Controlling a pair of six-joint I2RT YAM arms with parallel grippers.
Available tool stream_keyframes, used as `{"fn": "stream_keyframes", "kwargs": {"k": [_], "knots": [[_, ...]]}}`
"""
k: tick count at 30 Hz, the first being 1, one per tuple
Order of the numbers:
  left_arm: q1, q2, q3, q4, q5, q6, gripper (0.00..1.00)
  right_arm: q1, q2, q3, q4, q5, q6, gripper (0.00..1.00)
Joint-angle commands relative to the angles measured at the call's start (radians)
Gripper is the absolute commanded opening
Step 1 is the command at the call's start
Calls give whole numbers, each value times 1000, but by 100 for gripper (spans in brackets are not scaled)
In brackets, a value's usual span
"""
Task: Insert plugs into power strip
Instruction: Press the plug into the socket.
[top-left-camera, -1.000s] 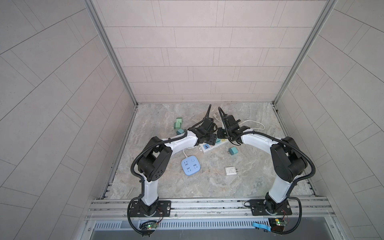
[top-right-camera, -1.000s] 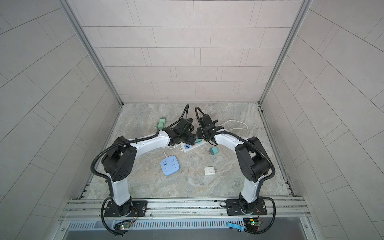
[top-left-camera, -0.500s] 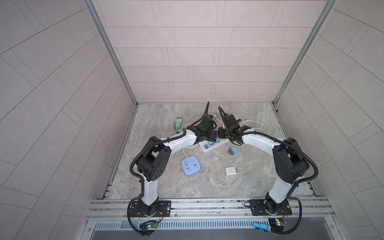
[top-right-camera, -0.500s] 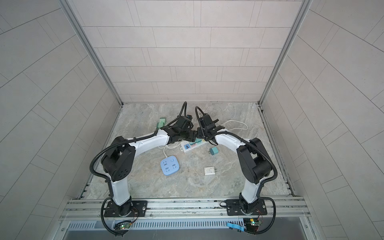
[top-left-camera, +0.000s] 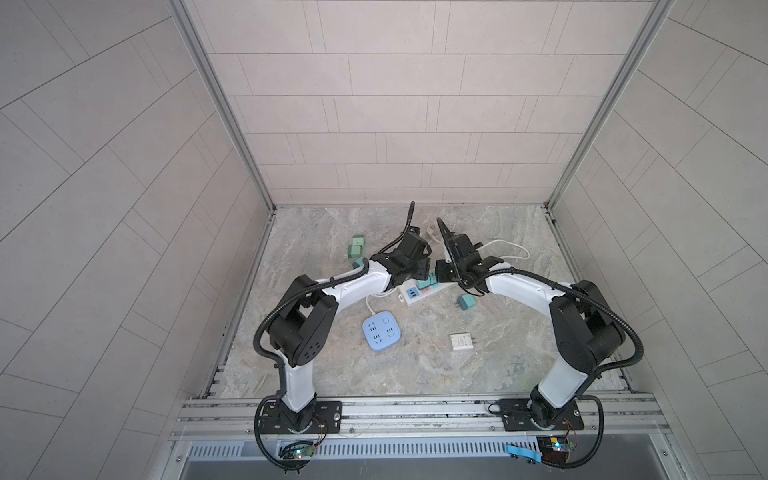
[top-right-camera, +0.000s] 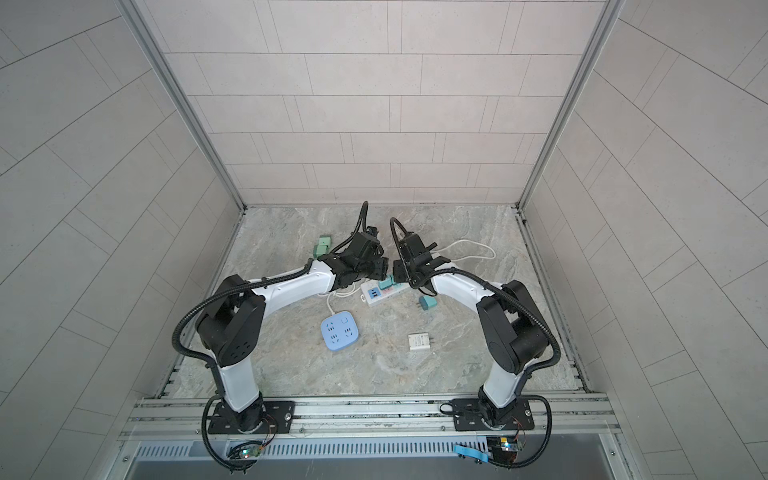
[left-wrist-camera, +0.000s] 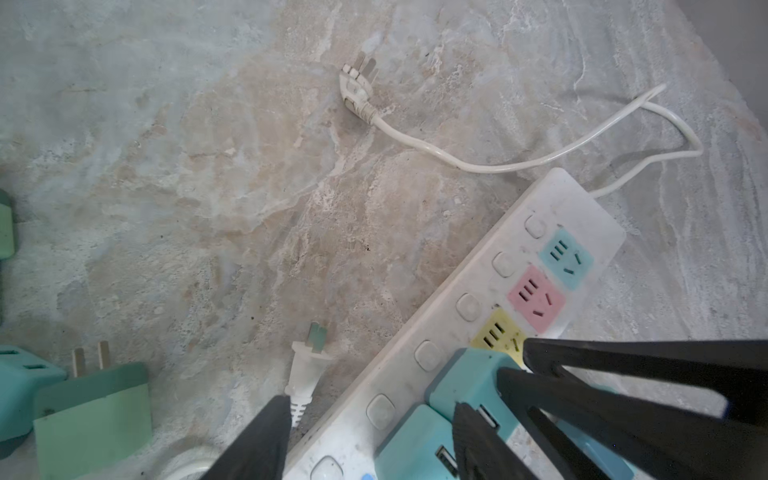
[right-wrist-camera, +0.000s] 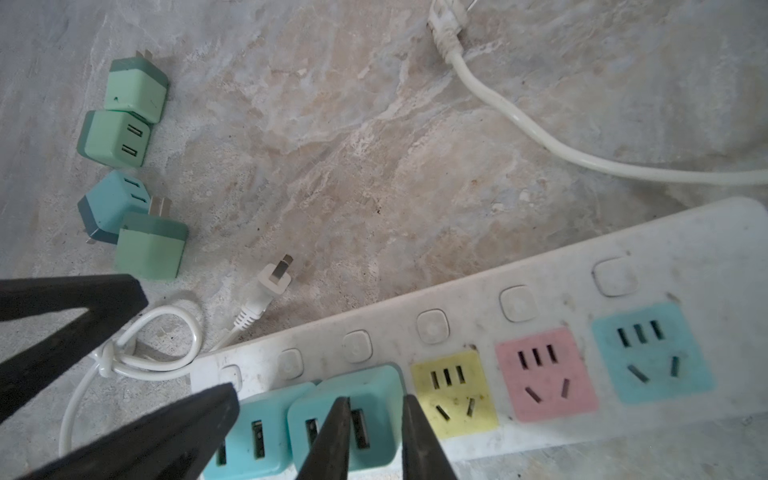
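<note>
Right wrist view, closest on the work: white power strip (right-wrist-camera: 540, 299) aslant near the middle of the table (right-wrist-camera: 332, 166), two teal plugs seated side by side at one end, outer plug (right-wrist-camera: 253, 436) and inner plug (right-wrist-camera: 365, 411). Right hand (right-wrist-camera: 376, 399) nearly closed, gripping nothing, fingertips down on the inner plug's face; probably set so to push it home, not to carry it. Left hand (left-wrist-camera: 370, 402) open, one finger out over the table beside the strip, the other at the outer plug; likely poised to steady that end against the push. Yellow socket (right-wrist-camera: 453, 395), pink socket (right-wrist-camera: 544, 374) and blue socket (right-wrist-camera: 652, 353) next along the strip, all empty, so room for more. Four loose plugs (right-wrist-camera: 120, 141) huddled toward the table's left edge, within easy reach of the left arm.

Seen clearly only in both top views: a lone teal plug (top-left-camera: 466, 302) lying just beside the strip on its near side, a flat white charger (top-left-camera: 461, 343) farther toward the near edge, a small blue socket block (top-left-camera: 382, 332) nearer the left arm. Fingertips hidden there under the wrists. Left wrist view: whole run of the strip's cord (left-wrist-camera: 540, 160) to its bare three-pin plug (left-wrist-camera: 357, 87), cut off at the frame edge in the right wrist view. Depth of seating of the inner plug: impossible to tell.
</note>
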Motion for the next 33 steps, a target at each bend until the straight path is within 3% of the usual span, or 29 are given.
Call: {"fn": "stream_keyframes", "kwargs": {"k": [1, 9, 19, 27, 30, 33], "knots": [[2, 0, -20, -29, -2, -32, 67, 8, -22, -31, 7, 5, 17, 25], [-2, 18, -99, 36, 42, -102, 66, 9, -3, -54, 13, 22, 17, 25], [-46, -11, -113, 45, -28, -80, 65, 7, -49, -85, -2, 54, 11, 25], [-59, -50, -110, 38, -39, -55, 66, 8, -275, -52, -170, 216, 28, 33], [-59, -97, -116, 30, -51, -33, 67, 8, -393, -96, -236, 312, 68, 37], [-59, -175, -155, 55, -70, -11, 68, 7, -534, -219, -245, 392, 150, 47]]}}
